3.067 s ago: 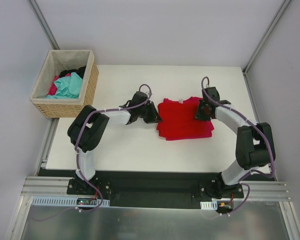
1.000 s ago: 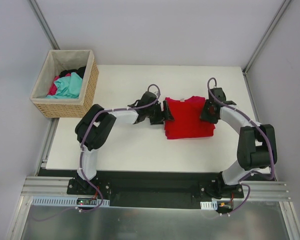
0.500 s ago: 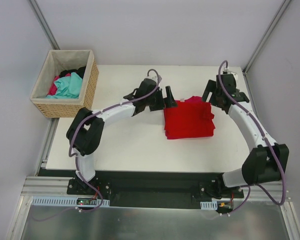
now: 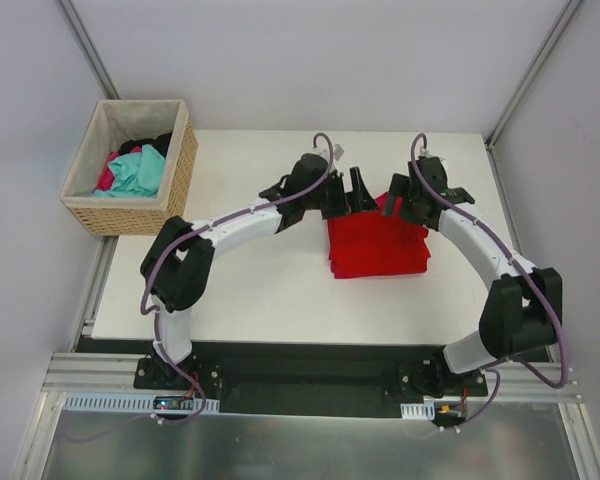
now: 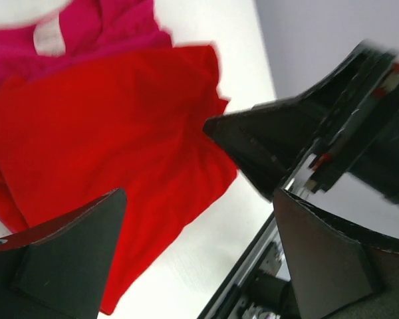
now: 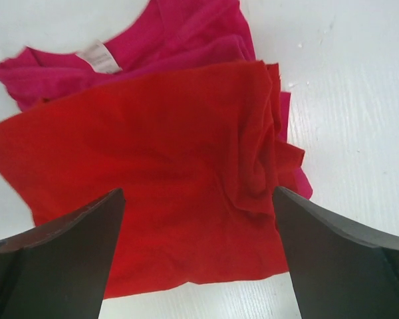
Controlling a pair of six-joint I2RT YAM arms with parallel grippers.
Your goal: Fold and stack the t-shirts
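1. Red t-shirt point(image 4: 377, 245) is folded to a rough square and lies on the pink t-shirt point(image 6: 186, 33). The stack sits right of middle on the surface point(image 4: 260, 290), between the two arms. Pink shows only past the far and right edges, with its white neck label point(image 6: 98, 56) in sight.
2. Handling, by my guess: light, limp cloth with no stiffness, and the layers will slide over each other and sag if lifted by one point. The red's right edge is rumpled (loose folds there, likely to spill open).
3. Where to grip: pinch a corner or edge through all layers, one claw per side. Avoid the flat middle, which gives nothing to bite on.
4. Left claw point(image 4: 358, 190): fingers spread wide, holding nothing. The arm is stretched long, with the claw at the stack's far-left corner and well above the cloth.
5. Right claw point(image 4: 395, 205): also wide open and empty. The arm arches in from the right, the claw is above the far-right corner, and its wrist camera looks down on the red shirt.
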